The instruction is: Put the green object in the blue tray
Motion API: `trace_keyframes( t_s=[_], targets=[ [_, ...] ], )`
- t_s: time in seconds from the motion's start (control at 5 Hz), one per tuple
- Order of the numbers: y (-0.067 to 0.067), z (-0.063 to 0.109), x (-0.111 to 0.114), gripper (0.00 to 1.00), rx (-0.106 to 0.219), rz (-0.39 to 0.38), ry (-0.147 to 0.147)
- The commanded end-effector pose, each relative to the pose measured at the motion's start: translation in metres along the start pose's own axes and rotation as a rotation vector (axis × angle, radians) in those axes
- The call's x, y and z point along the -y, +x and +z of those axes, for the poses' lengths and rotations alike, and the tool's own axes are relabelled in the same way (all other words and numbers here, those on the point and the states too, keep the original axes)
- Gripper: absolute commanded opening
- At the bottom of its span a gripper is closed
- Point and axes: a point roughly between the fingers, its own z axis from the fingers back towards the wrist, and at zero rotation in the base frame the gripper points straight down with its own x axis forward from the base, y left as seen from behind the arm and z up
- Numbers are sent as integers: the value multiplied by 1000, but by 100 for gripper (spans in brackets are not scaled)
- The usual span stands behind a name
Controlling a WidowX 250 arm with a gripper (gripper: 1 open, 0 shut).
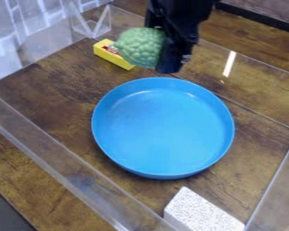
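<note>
The gripper (163, 47) hangs over the far side of the table (39, 90), pointing steeply down, and the green object (142, 45) sits clamped against its left side, carried clear of the wood. The jaws stand wide, which fits the thing they hold: the lump is fat and knobbly, so a grip on it leaves them well apart rather than nearly closed. From where I stand only part of the dark fingers shows past the lump, so I can't say how deep the hold goes, but the lump is plainly off the surface and riding with the arm. It hangs just beyond the tray's (219, 135) far rim, near its left part, not yet over the blue floor. The tray itself is bare inside. Beneath and behind the lump lies a yellow block (108, 52) on the table, close to the lump as seen from here, though the lump is above it and not touching. Carrying the lump high makes sense: the tray has a raised rim to get over, and the block is close by. What seems left is to bring it over the middle, lower it and let go; being rounded, it might roll a little on landing.
</note>
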Motion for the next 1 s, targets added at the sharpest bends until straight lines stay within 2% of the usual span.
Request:
trace_keyframes(
  t_s=[0.0,0.4,0.6,0.8],
  targets=[
    [0,25,15,0,76,24,19],
    [-7,7,23,0,79,83,-13],
    [-6,-3,20,100,87,98,-23],
    [-3,-14,21,100,94,97,-30]
  ],
)
